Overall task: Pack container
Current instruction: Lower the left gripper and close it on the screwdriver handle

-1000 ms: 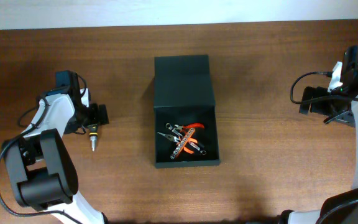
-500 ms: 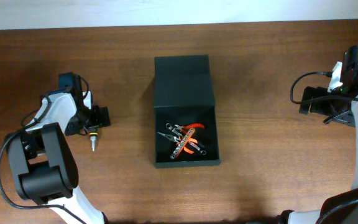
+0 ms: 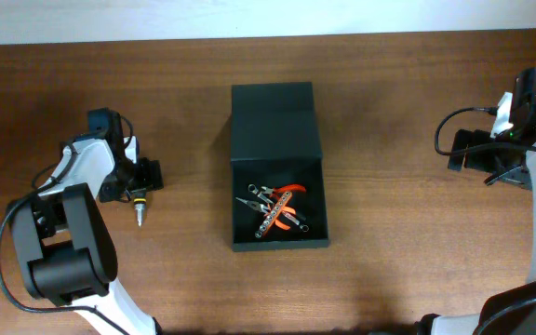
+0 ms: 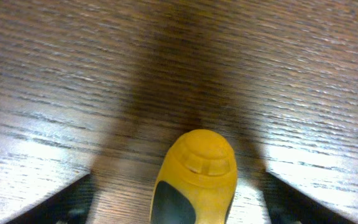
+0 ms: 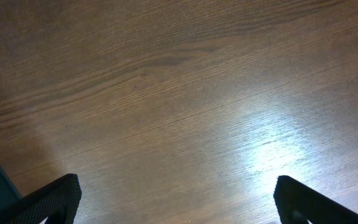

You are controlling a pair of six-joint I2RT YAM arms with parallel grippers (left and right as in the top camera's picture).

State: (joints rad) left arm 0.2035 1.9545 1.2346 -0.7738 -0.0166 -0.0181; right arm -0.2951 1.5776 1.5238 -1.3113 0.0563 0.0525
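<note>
The left pincer (image 3: 143, 177) points down close over the tabletop (image 3: 389, 233), well left of the container (image 3: 277, 167), its fingers (image 4: 73, 199) spread wide. The right pincer (image 3: 465, 154), well right of the container, has its fingers (image 5: 51, 199) equally wide apart.

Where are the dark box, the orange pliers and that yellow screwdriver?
container (image 3: 273, 121): overhead view, on its open lid flap.
orange-handled pliers (image 3: 290, 190): overhead view, on an orange handle.
screwdriver (image 4: 196, 167): left wrist view, on the handle's yellow end.

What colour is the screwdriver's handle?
The screwdriver handle is yellow with a dark inset; left wrist view.
</note>
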